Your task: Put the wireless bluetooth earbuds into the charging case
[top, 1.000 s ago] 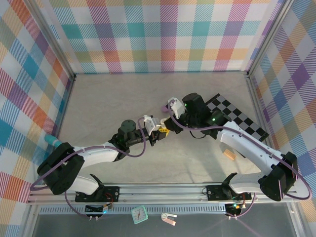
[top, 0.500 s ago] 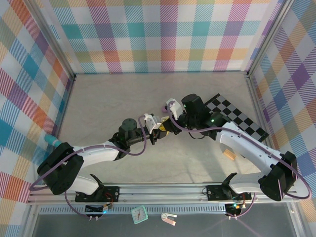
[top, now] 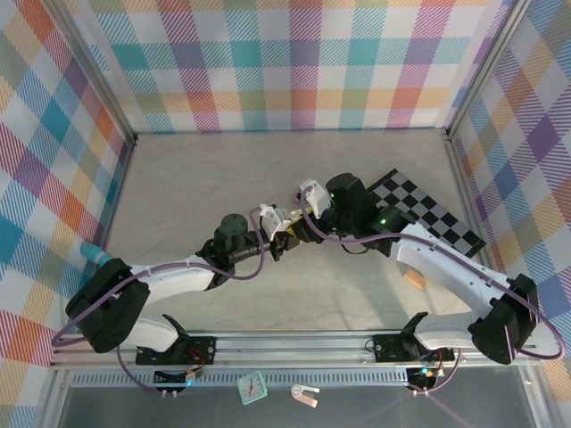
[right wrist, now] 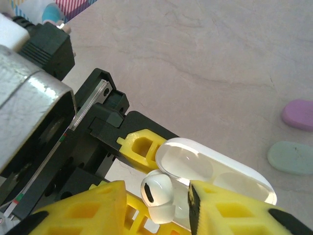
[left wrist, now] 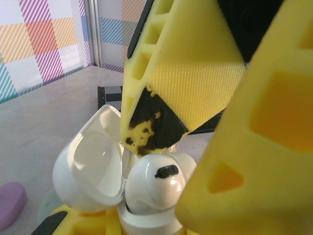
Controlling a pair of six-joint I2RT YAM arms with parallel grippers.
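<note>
White case (right wrist: 215, 171), lid open, clamped in the left fingers (right wrist: 139, 146), white earbud (right wrist: 157, 193) seated in it beside the lid, right fingers (right wrist: 93, 205) parted either side of the earbud, purple case (right wrist: 298, 113) and mint case (right wrist: 292, 157) on the table (right wrist: 195, 58) nearby.

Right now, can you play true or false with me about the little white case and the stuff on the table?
1. The glossy white plastic charging case has its lid open. True.
2. A small white earbud sits at the open case. True.
3. The white case lies flat on the grey table. False: the left gripper holds it between its yellow fingers.
4. The pale purple pebble-shaped case is stacked on the mint green one. False: they lie apart, side by side on the table.
</note>
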